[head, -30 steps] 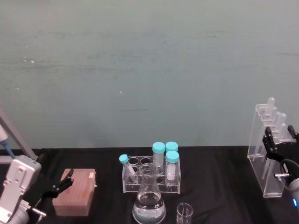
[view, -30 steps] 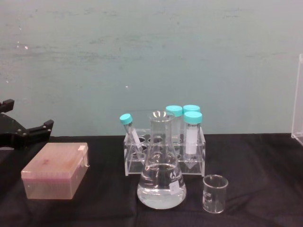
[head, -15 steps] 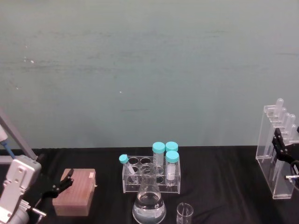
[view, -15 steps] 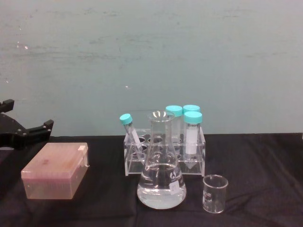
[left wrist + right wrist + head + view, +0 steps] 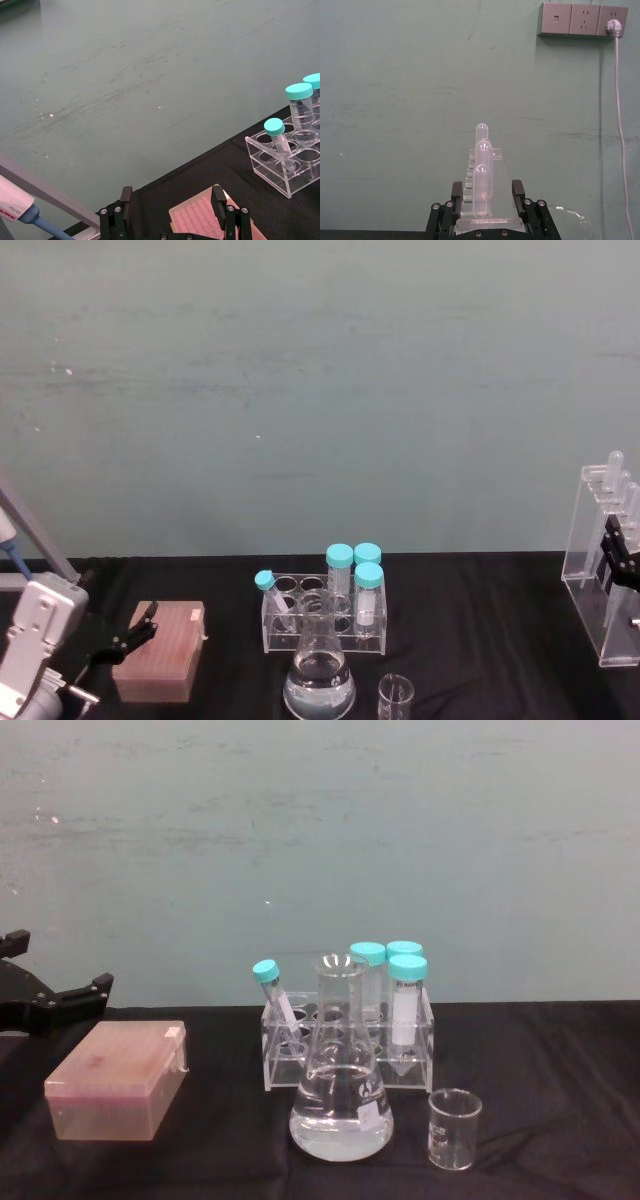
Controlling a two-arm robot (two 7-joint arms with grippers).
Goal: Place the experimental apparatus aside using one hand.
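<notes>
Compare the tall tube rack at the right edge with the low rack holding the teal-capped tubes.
The tall rack is narrow and high; the low rack is squat and wide. The tall rack's tubes are clear with rounded tops; the low rack's four tubes wear teal caps, one leaning. The right end effector grips the tall rack at the far right; the low rack sits free behind the flask. Both are clear plastic.

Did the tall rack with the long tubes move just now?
Yes. Held in the right gripper, the tall rack has slid toward the robot's right, farther from the small rack of teal-capped tubes, which stayed put.
</notes>
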